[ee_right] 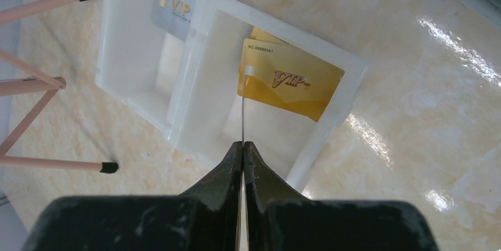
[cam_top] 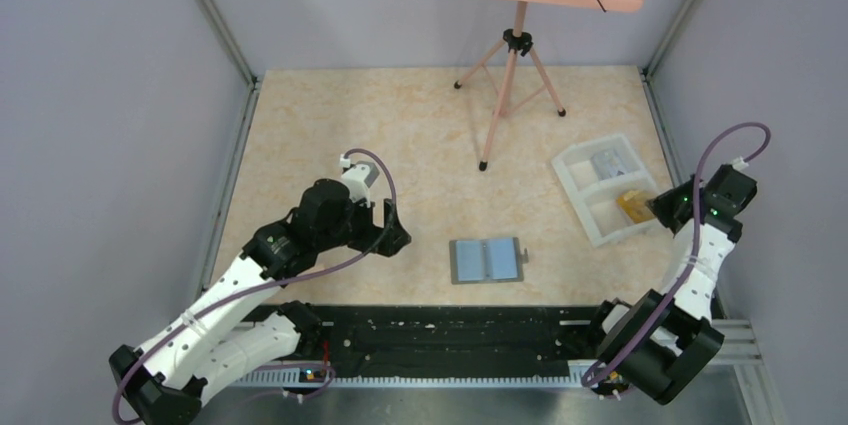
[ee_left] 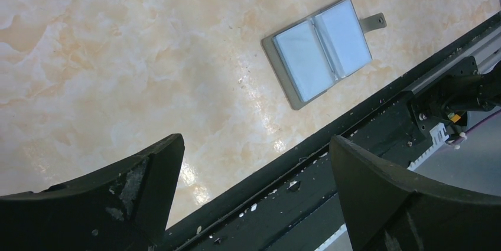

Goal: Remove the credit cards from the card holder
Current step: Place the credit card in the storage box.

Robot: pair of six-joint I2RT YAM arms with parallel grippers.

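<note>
Right fingers point(ee_right: 227, 174) clenched on thin credit card point(ee_right: 243, 109), edge-on, above white tray point(cam_top: 574, 198) near right edge of tabletop point(cam_top: 400, 145); gold cards point(ee_right: 292, 80) inside. Left fingers point(ee_left: 147, 174) released. Card holder point(cam_top: 486, 260) open, near-edge centre.

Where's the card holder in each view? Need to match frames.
Top external: card holder lies open, bottom centre, just beyond the black rail.
Left wrist: card holder upper right, open, black rail below it.
Right wrist: not in it; fingers pinch a credit card over the white tray.
Shared landmark: the black rail, in top and left wrist.
</note>
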